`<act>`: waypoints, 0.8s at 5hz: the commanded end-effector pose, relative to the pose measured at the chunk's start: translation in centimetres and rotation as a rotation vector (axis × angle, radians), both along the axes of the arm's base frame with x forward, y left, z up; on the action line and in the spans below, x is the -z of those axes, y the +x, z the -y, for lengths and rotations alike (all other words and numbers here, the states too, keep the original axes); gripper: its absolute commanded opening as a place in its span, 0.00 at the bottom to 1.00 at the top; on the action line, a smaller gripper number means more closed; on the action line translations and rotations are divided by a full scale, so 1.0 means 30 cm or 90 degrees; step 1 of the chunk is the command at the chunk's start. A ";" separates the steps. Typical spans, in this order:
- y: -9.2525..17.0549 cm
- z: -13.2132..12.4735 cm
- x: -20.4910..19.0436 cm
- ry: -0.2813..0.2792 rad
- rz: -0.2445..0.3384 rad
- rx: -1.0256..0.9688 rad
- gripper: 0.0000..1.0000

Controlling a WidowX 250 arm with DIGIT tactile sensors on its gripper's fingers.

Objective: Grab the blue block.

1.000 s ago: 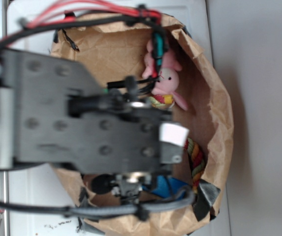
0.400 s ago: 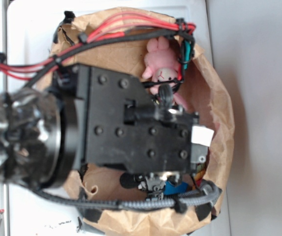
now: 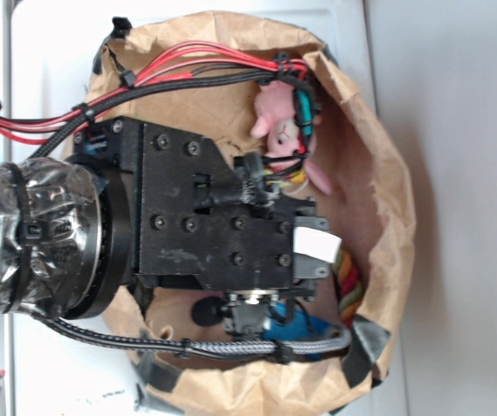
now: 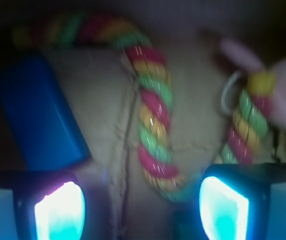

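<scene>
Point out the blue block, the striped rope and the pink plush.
blue block [image 4: 38, 112]: wrist view, middle of its top face.
striped rope [image 4: 151, 127]: wrist view, midway along the near twisted strand.
pink plush [image 3: 274, 117]: exterior view, on its head.

Inside the paper bag [image 3: 387, 173] the gripper [image 4: 142, 210] is hanging with its fingers apart. The bare floor between them is being crossed by a striped rope [image 4: 150, 125]. The blue block [image 4: 38, 115] is lying beyond the left finger [image 4: 58, 210], and a pink plush toy [image 4: 282, 95] is crowding the right side.
</scene>
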State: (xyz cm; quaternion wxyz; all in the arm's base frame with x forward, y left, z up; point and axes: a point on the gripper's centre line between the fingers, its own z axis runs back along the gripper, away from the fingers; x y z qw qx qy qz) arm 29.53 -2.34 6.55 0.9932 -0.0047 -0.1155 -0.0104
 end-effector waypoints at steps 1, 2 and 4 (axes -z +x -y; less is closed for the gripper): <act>-0.031 0.099 -0.092 -0.042 0.047 0.063 1.00; -0.025 0.121 -0.094 -0.046 0.063 0.071 1.00; 0.023 0.120 -0.056 -0.075 0.051 0.089 1.00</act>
